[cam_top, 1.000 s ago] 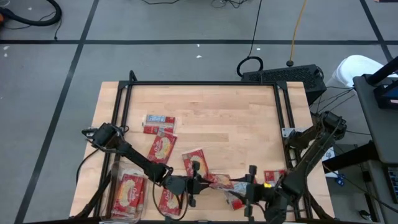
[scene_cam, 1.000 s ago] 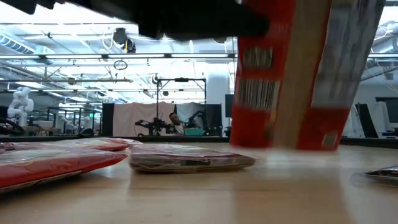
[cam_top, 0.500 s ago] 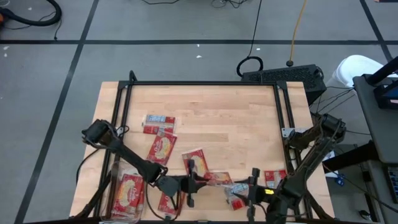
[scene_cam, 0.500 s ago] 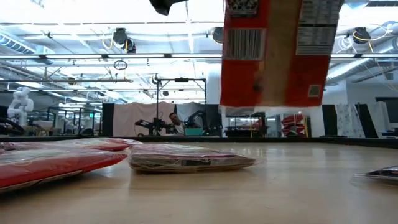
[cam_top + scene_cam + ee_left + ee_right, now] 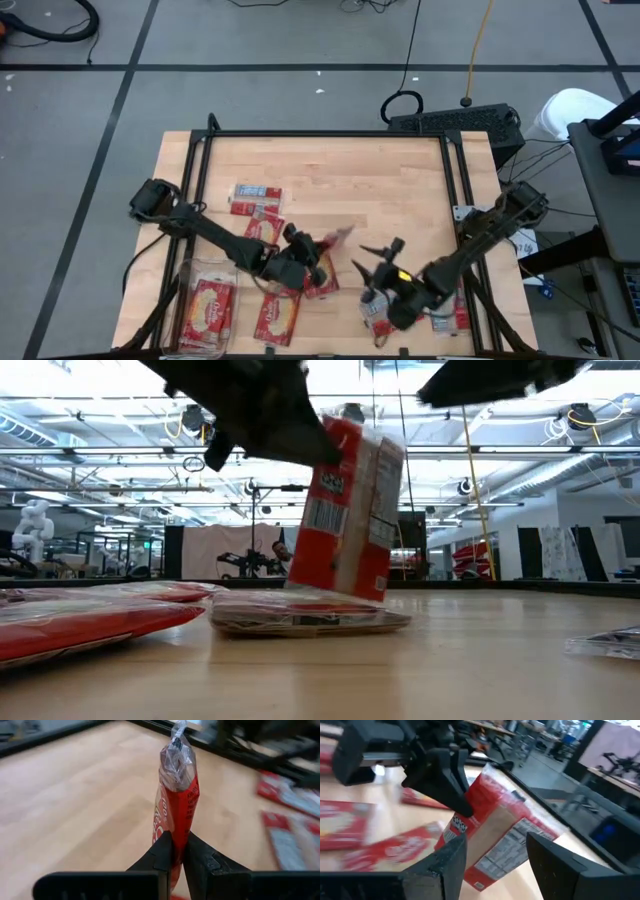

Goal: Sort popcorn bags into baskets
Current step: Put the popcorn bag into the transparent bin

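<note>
Robotics lab, big open industrial hall: exposed ceiling pipes and ducts (image 5: 150, 455), strip lighting, grey floor marked with dark tape lines (image 5: 110, 110), cables (image 5: 410, 50) trailing over it. Behind the wooden table (image 5: 380, 190) the low view shows other robot arms on benches (image 5: 240, 563), a white humanoid-looking figure (image 5: 32, 525), a curtain backdrop (image 5: 225, 545) and a person seated at a workstation (image 5: 283, 557)

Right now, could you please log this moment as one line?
left gripper: shut on popcorn bag, lifted | right gripper: open, empty, beside it | bin: one bag inside
</note>
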Tool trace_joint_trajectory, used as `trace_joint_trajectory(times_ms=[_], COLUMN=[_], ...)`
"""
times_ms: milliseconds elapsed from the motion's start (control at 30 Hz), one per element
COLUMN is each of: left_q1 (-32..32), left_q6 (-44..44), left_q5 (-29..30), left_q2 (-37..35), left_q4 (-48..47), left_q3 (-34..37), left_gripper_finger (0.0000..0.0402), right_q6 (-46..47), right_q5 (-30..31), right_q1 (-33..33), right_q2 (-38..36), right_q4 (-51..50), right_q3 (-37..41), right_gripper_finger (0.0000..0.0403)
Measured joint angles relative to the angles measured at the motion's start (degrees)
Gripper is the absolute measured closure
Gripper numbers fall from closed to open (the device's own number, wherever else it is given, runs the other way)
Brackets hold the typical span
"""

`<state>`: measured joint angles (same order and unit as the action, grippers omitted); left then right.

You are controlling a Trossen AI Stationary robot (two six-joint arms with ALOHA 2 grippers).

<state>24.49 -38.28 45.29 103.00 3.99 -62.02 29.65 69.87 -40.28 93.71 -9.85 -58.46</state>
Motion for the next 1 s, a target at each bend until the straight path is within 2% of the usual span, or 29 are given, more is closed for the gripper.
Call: trace_joint_trajectory(times_ms=[233, 333, 467, 633, 700, 767, 867, 1000], left_q1=[-1.75, -1.77, -1.8, -0.7, 0.31, 1.62, 3.96, 6.83], left_q6=[1.71, 3.52, 12.53, 22.32, 27.48, 35.44, 49.98, 63.31], left_q5=[0.61, 3.38, 2.89, 0.78, 0.57, -0.36, -0.96, -4.68], left_q2=[0.42, 0.42, 0.42, 0.42, 0.61, 1.14, 1.95, 2.03], left_q4=[0.47, 1.74, 5.01, 4.02, 3.06, 3.03, 3.18, 2.85], left_q3=[0.0, 0.0, 0.0, 0.0, 0.0, 0.0, 0.0, 0.0], left_gripper_finger=[0.0367, 0.0367, 0.0367, 0.0366, 0.0366, 0.0366, 0.0366, 0.0366], right_q6=[-3.76, -2.37, -0.85, 4.47, 5.83, 5.21, 4.53, 11.28], right_q5=[-1.17, -4.95, -8.4, -8.85, -10.86, -14.59, -24.49, -36.29], right_q1=[7.01, 8.47, 9.15, 7.28, 6.22, 5.59, 5.12, 4.21], right_q2=[0.57, 0.57, 0.57, -0.12, -0.62, -1.12, -1.42, -1.33], right_q4=[0.35, 0.3, 2.58, 2.73, 2.8, 2.76, 2.93, 3.0], right_q3=[0.02, 0.02, 2.04, 5.27, 6.04, 6.91, 8.59, 11.75], right_gripper_finger=[0.0204, 0.0204, 0.0204, 0.0204, 0.0204, 0.0204, 0.0204, 0.0204])
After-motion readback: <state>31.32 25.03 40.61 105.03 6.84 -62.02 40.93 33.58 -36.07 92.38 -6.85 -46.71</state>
